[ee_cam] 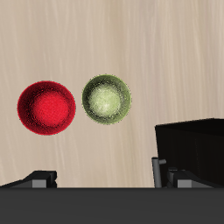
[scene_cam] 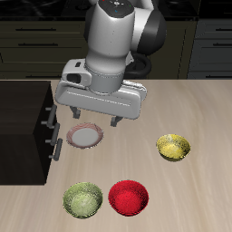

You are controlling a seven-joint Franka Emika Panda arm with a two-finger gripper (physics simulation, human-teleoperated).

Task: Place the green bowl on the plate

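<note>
The green bowl (scene_cam: 82, 199) is small, olive and mottled, and sits upright near the table's front edge, beside the red bowl (scene_cam: 128, 197). The plate (scene_cam: 85, 136), with a pinkish-red rim and pale centre, lies farther back. My gripper (scene_cam: 94, 120) hangs open and empty above the table, just over the plate and well back from the green bowl. The wrist view shows the green bowl (ee_cam: 107, 98) beside the red bowl (ee_cam: 46, 108), with my fingertips (ee_cam: 39, 179) apart and nothing between them. The plate is out of sight in the wrist view.
A yellow bowl (scene_cam: 173, 147) sits apart from the others, level with the plate. A black cabinet (scene_cam: 27, 127) with drawer handles stands next to the plate; its corner shows in the wrist view (ee_cam: 192, 144).
</note>
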